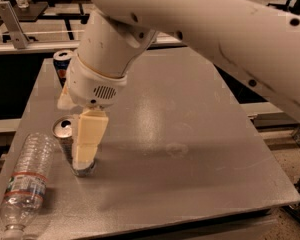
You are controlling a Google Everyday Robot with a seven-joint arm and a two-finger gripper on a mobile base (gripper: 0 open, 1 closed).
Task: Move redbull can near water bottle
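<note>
Silver redbull can (65, 129) stands between the gripper (74, 134)'s parted fingers (87, 134), beside water bottle (25, 184).

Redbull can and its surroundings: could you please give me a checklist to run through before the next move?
1. redbull can upright on the table: ok.
2. Redbull can close beside the water bottle, not touching: ok.
3. Water bottle lying fully on the table: ok.
4. gripper down at the redbull can; whether it grips the can: cannot tell.
5. Pepsi can upright at the back, away from both: ok.
</note>
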